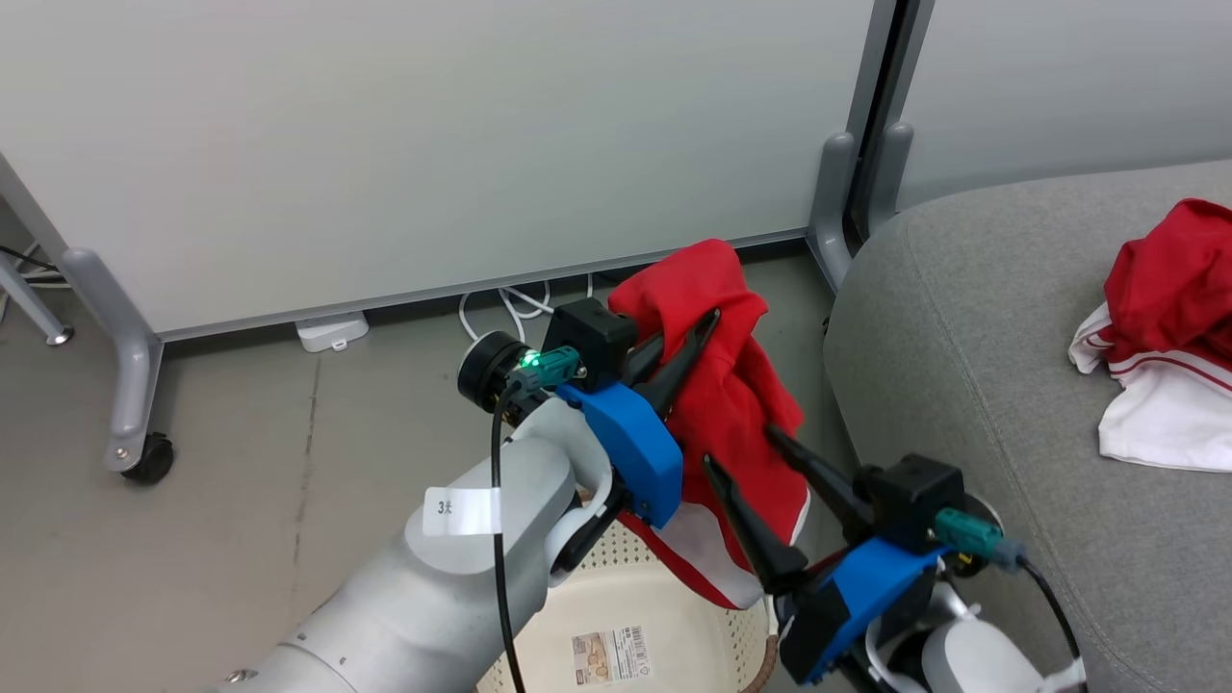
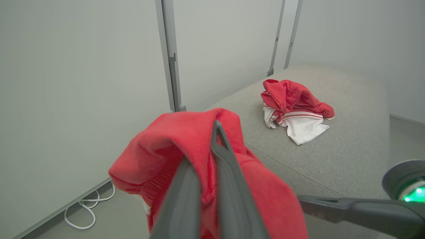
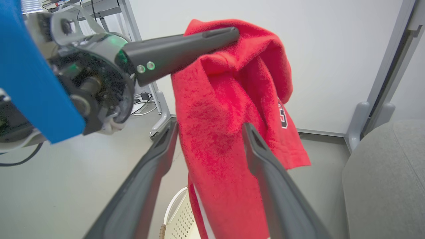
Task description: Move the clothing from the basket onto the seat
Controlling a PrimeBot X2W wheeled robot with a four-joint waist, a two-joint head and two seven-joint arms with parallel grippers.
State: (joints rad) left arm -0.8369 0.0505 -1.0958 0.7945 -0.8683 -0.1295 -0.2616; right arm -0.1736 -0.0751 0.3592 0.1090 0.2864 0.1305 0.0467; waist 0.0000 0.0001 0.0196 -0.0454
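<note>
Cloth hangs free because the left tool (image 1: 698,327) pinches the red jersey (image 1: 731,385) near its top, high above the basket (image 1: 616,577). The right tool (image 1: 739,448) is spread open by the hanging part. Another red garment (image 1: 1169,279) lies on the grey sofa (image 1: 962,318).

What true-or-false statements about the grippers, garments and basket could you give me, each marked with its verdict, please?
1. The left gripper is shut on a red garment. True.
2. The right gripper is clamped on that garment. False: it stands open beside the hanging cloth.
3. The grey sofa bears no clothing. False: a red-and-white garment lies on it.
4. The held garment hangs above the laundry basket. True.
</note>
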